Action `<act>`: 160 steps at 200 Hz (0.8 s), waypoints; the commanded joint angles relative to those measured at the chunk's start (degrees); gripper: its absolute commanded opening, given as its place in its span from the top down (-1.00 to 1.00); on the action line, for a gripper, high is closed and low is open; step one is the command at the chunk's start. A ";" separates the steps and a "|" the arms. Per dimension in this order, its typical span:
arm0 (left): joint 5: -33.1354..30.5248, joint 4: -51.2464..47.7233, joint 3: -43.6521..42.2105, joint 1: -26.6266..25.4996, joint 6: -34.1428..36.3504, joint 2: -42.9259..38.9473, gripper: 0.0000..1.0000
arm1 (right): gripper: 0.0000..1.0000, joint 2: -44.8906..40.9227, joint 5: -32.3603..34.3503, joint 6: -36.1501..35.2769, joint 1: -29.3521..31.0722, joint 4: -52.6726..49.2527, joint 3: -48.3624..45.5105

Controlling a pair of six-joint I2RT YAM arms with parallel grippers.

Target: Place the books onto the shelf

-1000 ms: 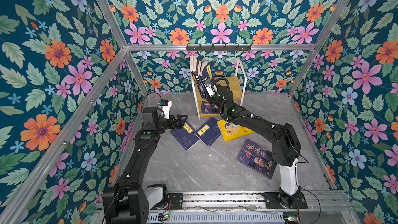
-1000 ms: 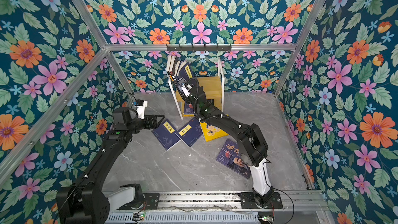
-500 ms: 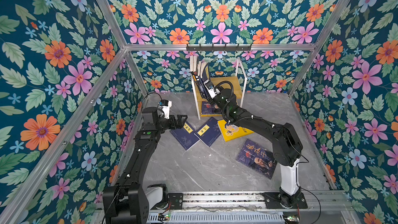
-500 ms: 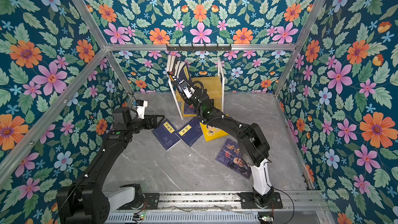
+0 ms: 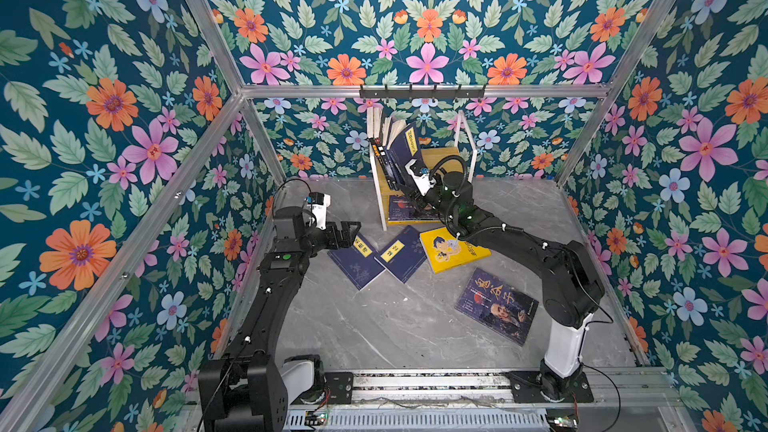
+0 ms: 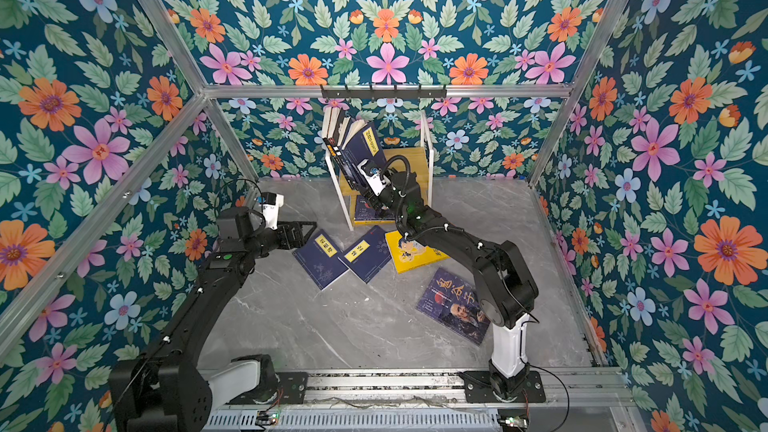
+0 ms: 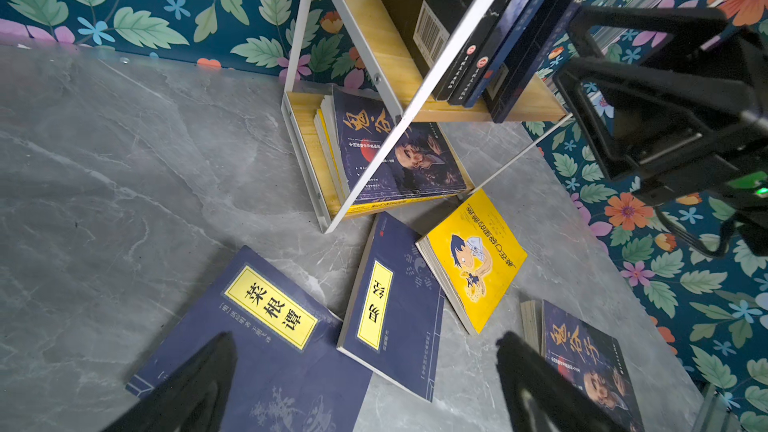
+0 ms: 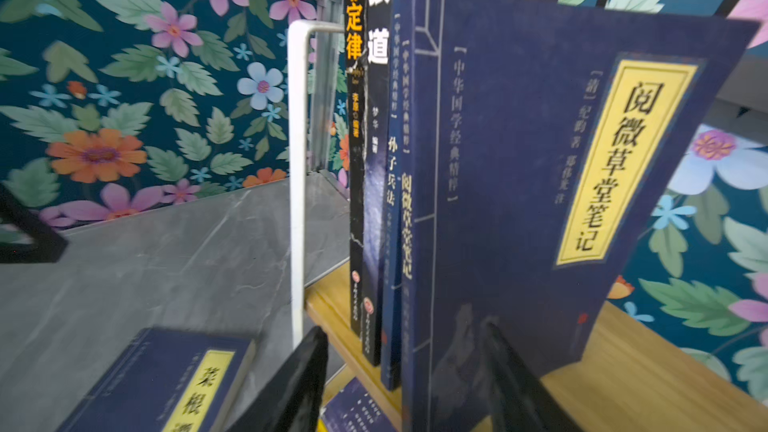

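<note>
Right pincer [image 8: 403, 328] is sitting open around a navy book [image 8: 519, 160] on the shelf [image 8: 644, 367].
Left pincer [image 7: 365, 334] is hovering wide open over the bench [image 7: 104, 139].

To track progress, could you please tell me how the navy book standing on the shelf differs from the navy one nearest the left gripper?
The standing book leans on its neighbours on the shelf's upper board; the flat book lies cover up on the table. The open right gripper straddles the standing book's lower edge; the open left gripper hovers by the flat book. Both are navy with yellow title labels.
</note>
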 commanded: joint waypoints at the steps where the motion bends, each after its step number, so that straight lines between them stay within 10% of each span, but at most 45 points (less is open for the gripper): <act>1: 0.03 0.90 0.06 0.03 0.55 -0.18 -0.99 | -0.53 -1.26 -10.01 6.00 -2.90 -2.24 -0.12; 25: 0.29 1.20 -0.05 0.03 0.37 -0.45 -0.99 | -0.97 -1.26 -17.95 9.53 -6.48 -4.03 0.26; 160: -0.28 0.60 0.07 0.56 1.08 -0.93 -1.00 | -0.80 15.18 -33.56 16.35 -9.75 -13.10 18.31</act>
